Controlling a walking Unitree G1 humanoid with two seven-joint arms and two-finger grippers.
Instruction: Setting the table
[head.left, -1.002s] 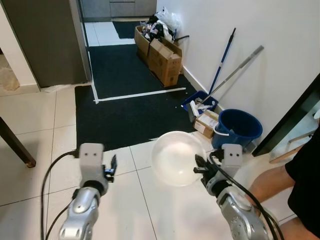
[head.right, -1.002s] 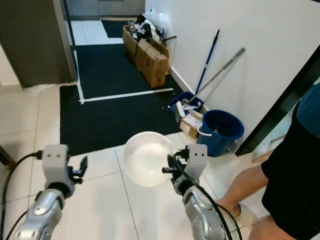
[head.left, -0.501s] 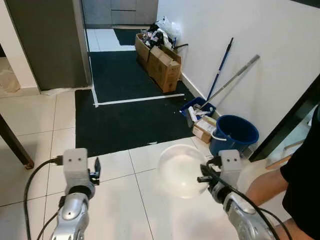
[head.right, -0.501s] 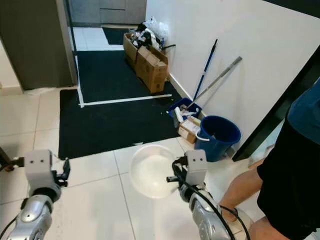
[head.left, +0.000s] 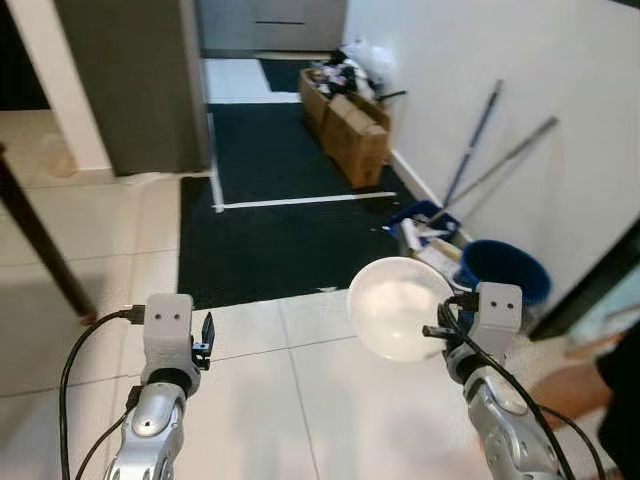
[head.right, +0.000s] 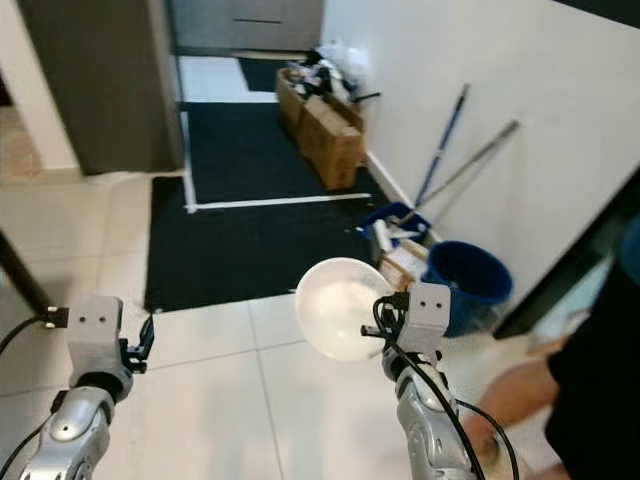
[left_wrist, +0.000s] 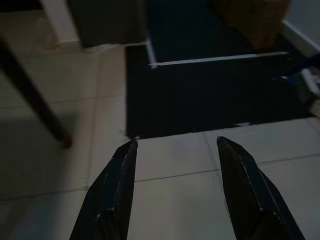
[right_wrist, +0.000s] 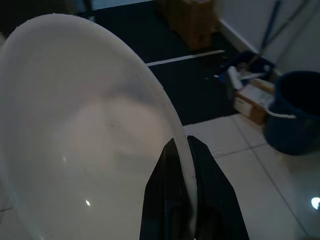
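Your view has swung left since a second ago: the dark table leg (head.left: 40, 240) now reaches further into the upper left of the frame, and the blue plastic bucket (head.left: 503, 270) has slid towards the right edge. Your right hand (right_wrist: 186, 165) has its two black fingers pressed together on the rim of the white translucent round bowl (head.left: 398, 306), which sits right of centre, tilted with its hollow facing you, above the pale tiled floor (head.left: 300, 400). Your left hand (left_wrist: 175, 165) hangs lower left with its fingers apart, holding nothing.

Carry the bowl steadily as you turn; the pinch is on a thin rim, so I judge a quick swing could let it pivot or slip. Keep it clear of the person's leg (head.right: 510, 390) at lower right.

No tabletop is in view yet, so where to set the bowl cannot be judged. The cardboard boxes (head.left: 350, 125) along the white wall are blurred.
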